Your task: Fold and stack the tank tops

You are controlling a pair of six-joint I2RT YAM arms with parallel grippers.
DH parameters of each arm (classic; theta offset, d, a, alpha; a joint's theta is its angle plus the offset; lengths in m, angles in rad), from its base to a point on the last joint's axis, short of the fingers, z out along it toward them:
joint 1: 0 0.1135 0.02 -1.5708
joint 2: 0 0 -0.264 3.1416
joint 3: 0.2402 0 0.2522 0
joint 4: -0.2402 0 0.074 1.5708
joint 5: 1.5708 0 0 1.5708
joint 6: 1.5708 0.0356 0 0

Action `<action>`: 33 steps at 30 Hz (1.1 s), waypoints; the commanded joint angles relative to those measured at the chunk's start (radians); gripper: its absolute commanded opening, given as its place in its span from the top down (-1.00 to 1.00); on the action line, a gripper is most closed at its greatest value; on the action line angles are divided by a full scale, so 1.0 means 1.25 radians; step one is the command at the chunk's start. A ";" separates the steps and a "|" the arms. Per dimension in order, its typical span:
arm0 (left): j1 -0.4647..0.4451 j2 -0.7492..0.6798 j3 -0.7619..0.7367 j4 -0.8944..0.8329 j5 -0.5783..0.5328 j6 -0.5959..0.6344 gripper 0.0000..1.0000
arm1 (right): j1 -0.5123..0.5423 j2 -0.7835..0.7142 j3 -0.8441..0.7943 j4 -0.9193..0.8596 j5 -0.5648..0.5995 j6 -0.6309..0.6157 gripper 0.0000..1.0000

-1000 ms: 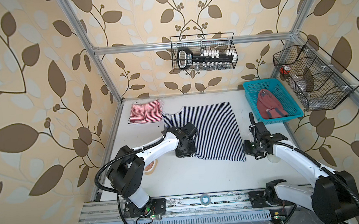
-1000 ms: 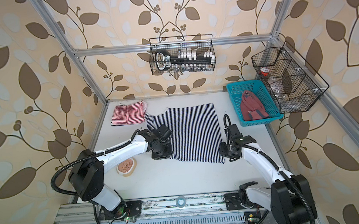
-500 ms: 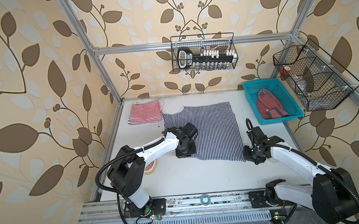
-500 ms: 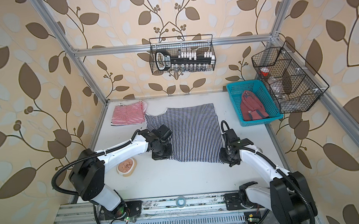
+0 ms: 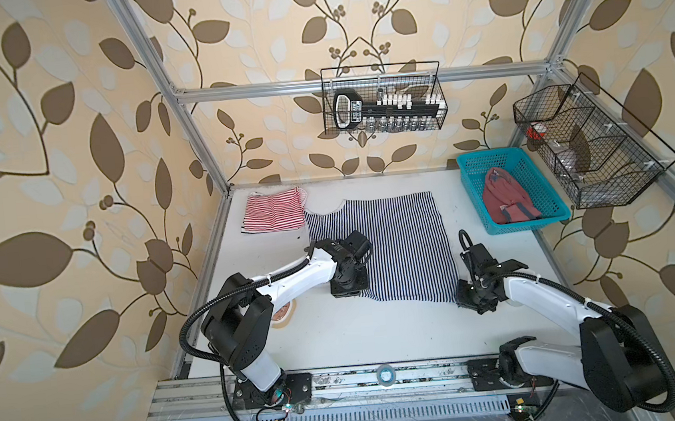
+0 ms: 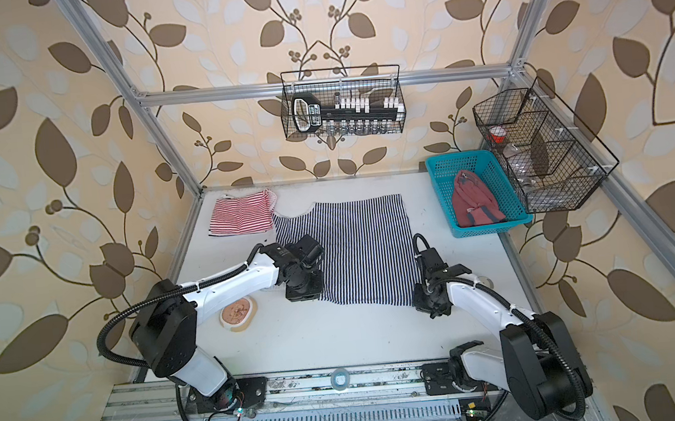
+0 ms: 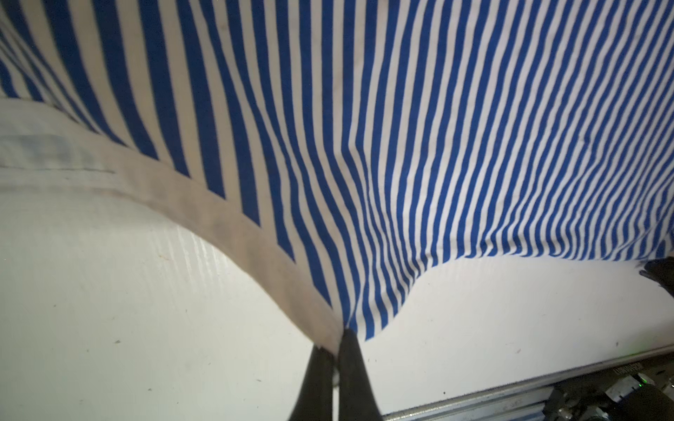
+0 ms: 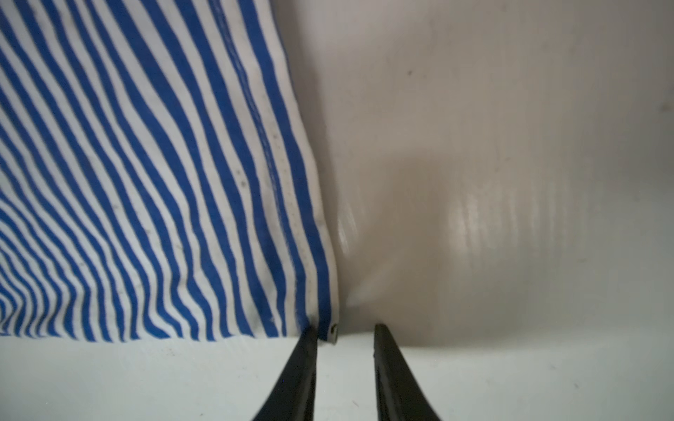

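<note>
I count three tank tops, two grippers, one teal basket and two wire baskets. The navy-white striped top (image 5: 397, 248) lies spread flat on the white table (image 5: 380, 337) in the middle of both top views. Its stripes run up and down the frame, its stitched hem faces right and its white-trimmed edge faces left, so its length lies across the frame. The red-white striped top (image 5: 273, 211) sits folded at the upper left, its near corner touching the navy one. The dusty red top (image 5: 506, 201) lies bunched inside the teal basket (image 5: 470, 175) at the upper right, the only thing in it. My left gripper (image 7: 337, 346) is pinched tight on the navy top's lower left corner, at the white trim. My right gripper (image 8: 344, 335) stands narrowly apart at the lower right corner, with the hem tip just inside the gap against one finger (image 8: 302, 361), not clamped. One wire basket (image 5: 384, 99) hangs on the back rail with a black tool and small bottles; the other wire basket (image 5: 597, 147), at the right, holds a red-capped item
</note>
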 commanded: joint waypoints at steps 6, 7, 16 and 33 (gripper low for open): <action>-0.002 -0.010 -0.014 -0.016 0.009 0.013 1.00 | 0.002 -0.018 0.000 0.017 0.000 0.015 0.42; -0.003 -0.009 -0.013 -0.016 0.009 0.013 1.00 | 0.002 -0.018 -0.001 0.022 -0.003 0.016 0.42; -0.003 -0.007 -0.013 -0.017 0.010 0.013 1.00 | 0.002 0.022 -0.007 0.065 -0.031 0.014 0.64; -0.002 -0.023 0.013 -0.067 -0.013 0.047 1.00 | 0.002 -0.087 0.075 -0.062 -0.004 -0.012 1.00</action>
